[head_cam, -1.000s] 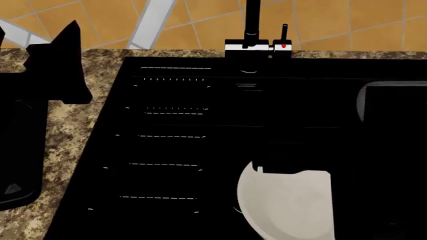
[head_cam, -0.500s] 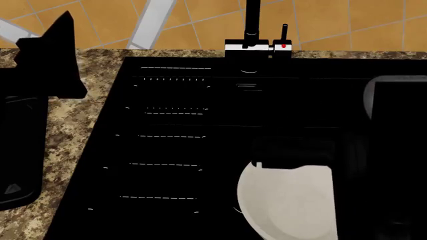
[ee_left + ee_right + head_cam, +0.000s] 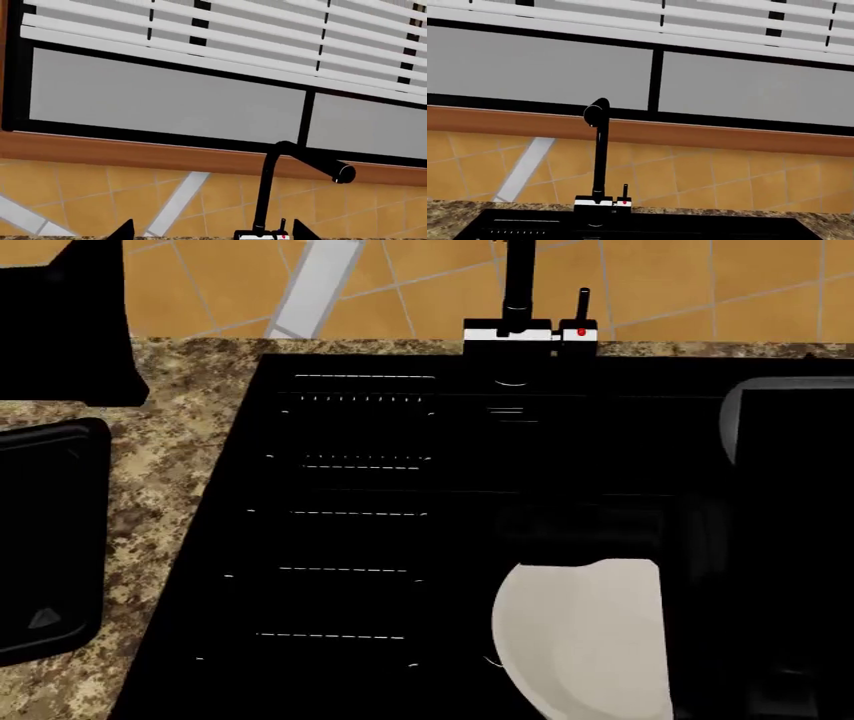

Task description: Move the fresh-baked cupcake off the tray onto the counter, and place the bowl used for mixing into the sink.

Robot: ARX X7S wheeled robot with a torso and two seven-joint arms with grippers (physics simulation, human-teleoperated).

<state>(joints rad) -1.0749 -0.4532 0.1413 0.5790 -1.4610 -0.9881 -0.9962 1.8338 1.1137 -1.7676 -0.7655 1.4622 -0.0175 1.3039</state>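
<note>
White and smooth, the bowl (image 3: 581, 640) sits low in your head view, inside the black sink (image 3: 400, 540), just beside the ribbed drainboard (image 3: 340, 540). Part of its far rim and its right side are covered by a dark shape that reads as your right arm, black against the black basin, so the outline of the right gripper is lost and you cannot tell whether its jaws are spread or pressed together, nor whether they touch the bowl.

Your left arm shows as a black block (image 3: 67, 325) at the far left of the head view, over the speckled counter (image 3: 174, 470). In your left wrist view two dark fingertips (image 3: 123, 231) poke up at the lower edge, one on each side of the faucet's base and well apart from one another, so those jaws stand spread with nothing between them.

Nearer to you than that arm, at the left edge of the head view, lies the matte-black tray (image 3: 47, 540) on the counter. You see only part of it, and the cupcake does not show in any view.

Both wrist cameras look over the sink's back edge at the faucet (image 3: 599, 155), the orange tiled wall (image 3: 727, 180) and a window with white blinds (image 3: 220, 30)
</note>
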